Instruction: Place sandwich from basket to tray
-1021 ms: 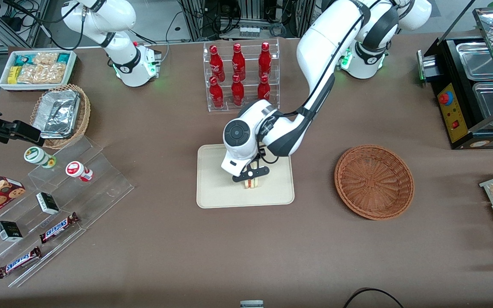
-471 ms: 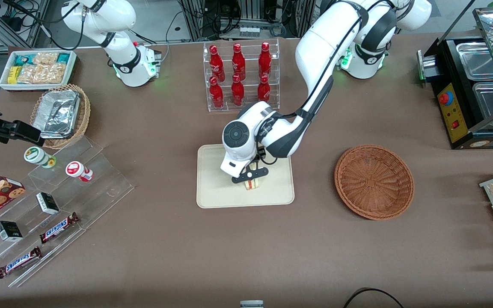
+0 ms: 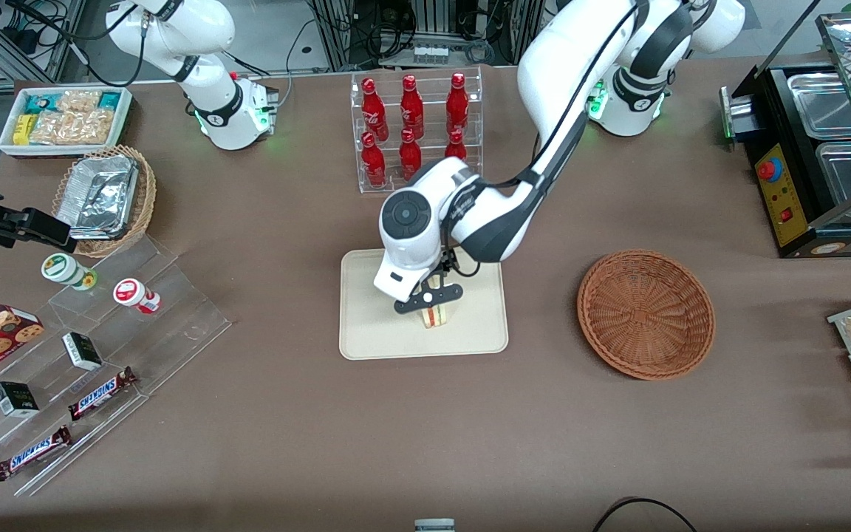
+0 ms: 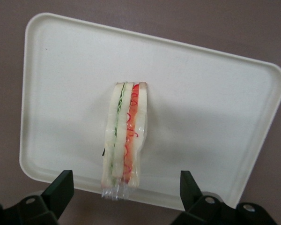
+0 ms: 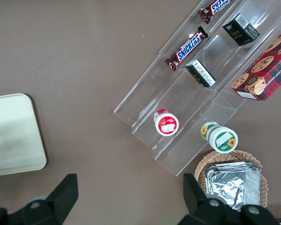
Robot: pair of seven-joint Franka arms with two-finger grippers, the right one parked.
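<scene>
Front view: jaws [image 3: 429, 297], now spread, have risen off the sandwich [image 3: 434, 316] on the tray [image 3: 374, 332].

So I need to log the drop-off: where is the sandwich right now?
The sandwich lies on the tray, standing on edge, directly under the open gripper, whose fingers are clear of it. The basket, toward the working arm's end, holds nothing.

six red bottles [image 3: 411, 122] — two Snickers bars [image 3: 104, 392]
</scene>
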